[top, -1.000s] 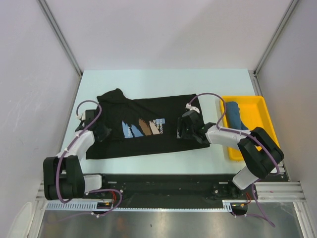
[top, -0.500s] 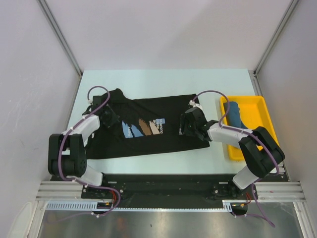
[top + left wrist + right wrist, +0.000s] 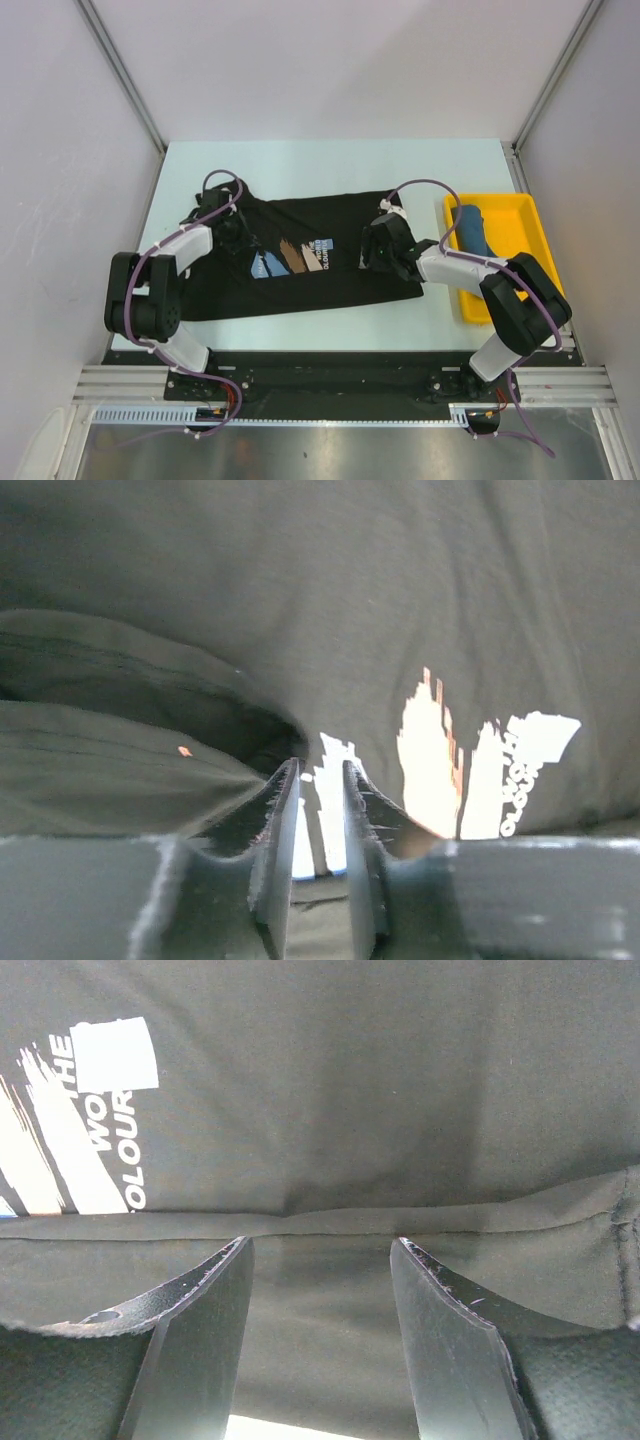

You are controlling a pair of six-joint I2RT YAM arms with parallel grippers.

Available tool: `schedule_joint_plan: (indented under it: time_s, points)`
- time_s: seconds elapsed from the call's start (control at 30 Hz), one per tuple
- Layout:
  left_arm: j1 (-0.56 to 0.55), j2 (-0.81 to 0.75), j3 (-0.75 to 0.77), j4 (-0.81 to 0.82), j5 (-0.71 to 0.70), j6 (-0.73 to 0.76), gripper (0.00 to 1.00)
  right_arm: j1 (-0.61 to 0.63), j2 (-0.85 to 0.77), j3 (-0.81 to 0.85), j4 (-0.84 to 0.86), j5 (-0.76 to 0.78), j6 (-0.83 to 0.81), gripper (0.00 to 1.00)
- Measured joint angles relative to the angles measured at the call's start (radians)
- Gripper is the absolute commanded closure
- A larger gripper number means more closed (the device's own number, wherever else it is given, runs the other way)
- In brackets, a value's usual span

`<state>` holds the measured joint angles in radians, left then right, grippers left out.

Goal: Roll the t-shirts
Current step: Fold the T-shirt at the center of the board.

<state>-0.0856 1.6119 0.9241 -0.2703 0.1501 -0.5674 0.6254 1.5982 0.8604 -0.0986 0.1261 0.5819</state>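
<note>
Looking down, the top camera alone takes in the whole layout. The black t-shirt (image 3: 320, 280) lies spread across the middle of the counter (image 3: 330, 160), and the teal t-shirt (image 3: 470, 232) sits bundled in the yellow tray (image 3: 522, 215) at the right.

The left end effector (image 3: 233, 233) is over the black shirt's far-left part, and the right end effector (image 3: 375, 252) is near its right edge.

Only the wrist cameras show the fingers. The left pair stands narrowly apart, with the print (image 3: 440, 750) showing through the gap beside a bunched fold. The right pair is spread wide above a seam, clamping nothing.

The right wrist view reads "THE" and "COLOUR"; a middle word starting "WO" is unclear. From above the lettering is small but partly readable. Whether either set of fingertips touches the cloth cannot be told.
</note>
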Motion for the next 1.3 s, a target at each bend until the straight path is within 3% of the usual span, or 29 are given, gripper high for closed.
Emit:
schedule_joint_plan:
  time_s: [0.1,0.17,0.27,0.43,0.53,0.73,0.93,1.1,1.3]
  points:
    - [-0.011,0.000,0.002,0.003,0.026,0.026,0.43,-0.001,0.001,0.003,-0.003,0.002,0.000,0.35]
    - [-0.013,0.000,0.006,0.008,0.040,0.042,0.35,-0.005,0.003,0.015,-0.009,0.002,-0.002,0.33]
    - [-0.013,-0.003,0.027,0.018,0.040,0.046,0.32,-0.024,0.010,0.054,-0.002,-0.004,-0.018,0.32]
    - [0.006,-0.008,0.136,0.043,-0.021,0.035,0.35,-0.106,0.040,0.138,0.077,-0.042,-0.046,0.30]
    - [0.031,-0.005,0.231,0.058,-0.097,0.026,0.42,-0.163,0.090,0.209,0.143,-0.070,-0.061,0.30]
    - [0.080,0.154,0.469,0.073,-0.205,-0.006,0.48,-0.245,0.204,0.298,0.225,-0.135,-0.063,0.30]
    - [0.120,0.395,0.629,0.045,-0.262,0.004,0.45,-0.297,0.325,0.372,0.272,-0.201,-0.063,0.30]
    - [0.127,0.513,0.729,-0.008,-0.288,0.056,0.36,-0.339,0.431,0.454,0.307,-0.253,-0.053,0.30]
    - [0.126,0.620,0.874,-0.018,-0.251,0.100,0.36,-0.404,0.537,0.524,0.340,-0.302,-0.016,0.30]
